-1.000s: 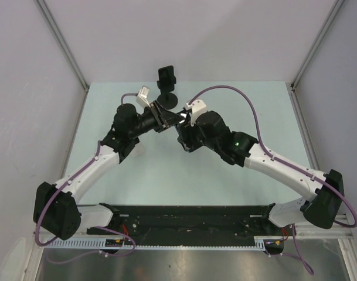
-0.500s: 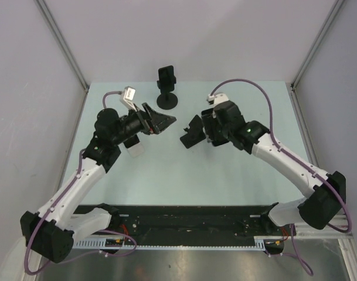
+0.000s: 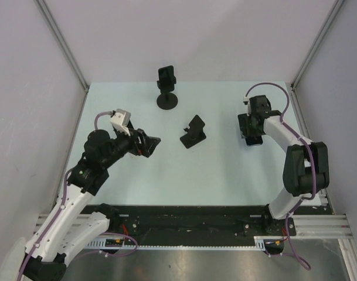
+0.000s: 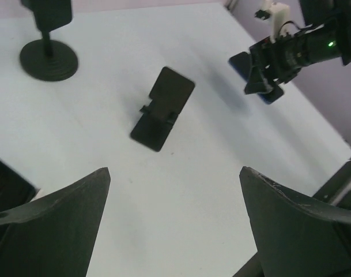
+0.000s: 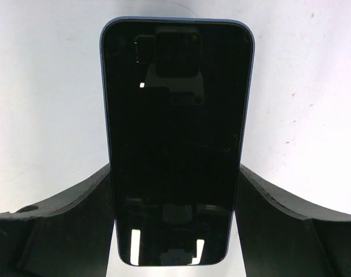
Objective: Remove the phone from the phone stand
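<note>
Right gripper (image 5: 175,167), seen from its wrist: I am holding the blue-edged black-glass phone (image 5: 178,115) by its long sides, both fingers (image 5: 60,225) pressing flush against the edges with no gap showing. The phone is sitting low over the pale green table (image 3: 225,175), near its right edge and well apart from the small black folding phone stand (image 4: 162,108), which is standing bare at mid-table. Whether the phone is resting on the surface I cannot tell. Step in hand, as I judge it: setting down. I am aiming to hold the phone level, lowering until it is lying flat, then spreading the jaws evenly (a lopsided release may skid it) and lifting straight up. Left gripper (image 4: 175,170): gaping wide, carrying nothing, hovering to the left of the stand, apart from it.
</note>
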Motion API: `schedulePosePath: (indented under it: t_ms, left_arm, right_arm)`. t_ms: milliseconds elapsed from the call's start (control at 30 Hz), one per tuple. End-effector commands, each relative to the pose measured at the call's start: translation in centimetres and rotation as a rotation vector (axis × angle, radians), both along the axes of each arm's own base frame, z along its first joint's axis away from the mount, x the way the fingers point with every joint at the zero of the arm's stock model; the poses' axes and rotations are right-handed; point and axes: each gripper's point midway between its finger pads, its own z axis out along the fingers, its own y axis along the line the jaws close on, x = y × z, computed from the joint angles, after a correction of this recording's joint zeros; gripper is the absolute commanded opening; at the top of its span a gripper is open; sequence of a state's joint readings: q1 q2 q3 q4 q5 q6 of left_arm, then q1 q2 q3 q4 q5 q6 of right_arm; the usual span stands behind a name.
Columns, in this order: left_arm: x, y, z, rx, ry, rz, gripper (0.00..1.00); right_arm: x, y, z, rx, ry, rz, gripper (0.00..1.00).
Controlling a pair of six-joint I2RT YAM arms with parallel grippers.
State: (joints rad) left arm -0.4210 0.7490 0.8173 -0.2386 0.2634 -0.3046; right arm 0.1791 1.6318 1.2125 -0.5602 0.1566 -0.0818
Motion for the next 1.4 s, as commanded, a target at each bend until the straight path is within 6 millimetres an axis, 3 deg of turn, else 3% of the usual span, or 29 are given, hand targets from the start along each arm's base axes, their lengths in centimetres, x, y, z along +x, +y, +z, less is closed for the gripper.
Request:
schedulePosePath:
  t_ms: [0, 33, 133, 200, 367, 500, 733, 967, 1367]
  left_arm:
    - [0.2, 2.8, -2.6, 0.182, -0.039, 0.105, 1.0]
    - [0.1, 2.9, -2.8, 0.198, -0.047, 0.11, 1.0]
    - [0.3, 3.7, -4.7, 0.256, -0.035, 0.148, 1.0]
    - [0.8, 4.9, -5.8, 0.294, -0.023, 0.221, 1.0]
    - [1.2, 6.5, -5.2, 0.337, -0.057, 0.307, 1.0]
    - [1.3, 7.5, -4.9, 0.348, -0.065, 0.362, 1.0]
    - [1.2, 8.0, -4.8, 0.351, -0.069, 0.383, 1.0]
    - [1.2, 8.0, -4.8, 0.352, -0.071, 0.383, 1.0]
    - [1.1, 8.1, -4.8, 0.352, -0.072, 0.386, 1.0]
  right_arm:
    - [2.4, -2.9, -1.4, 0.029, -0.018, 0.014, 0.0]
    - [2.4, -4.1, -1.8, 0.034, -0.007, -0.008, 0.0]
    - [2.0, -5.0, -3.9, 0.032, 0.052, -0.005, 0.0]
    - [1.7, -7.3, -5.4, 0.048, 0.089, -0.057, 0.0]
    - [0.9, -10.0, -7.2, 0.095, 0.137, -0.101, 0.0]
    - [0.5, -10.9, -8.0, 0.098, 0.16, -0.096, 0.03]
    - [-0.6, -11.2, -10.2, 0.096, 0.235, -0.073, 0.22]
    - [-1.2, -10.9, -11.0, 0.108, 0.269, -0.062, 0.51]
    - [-1.7, -10.7, -12.0, 0.123, 0.305, -0.06, 0.71]
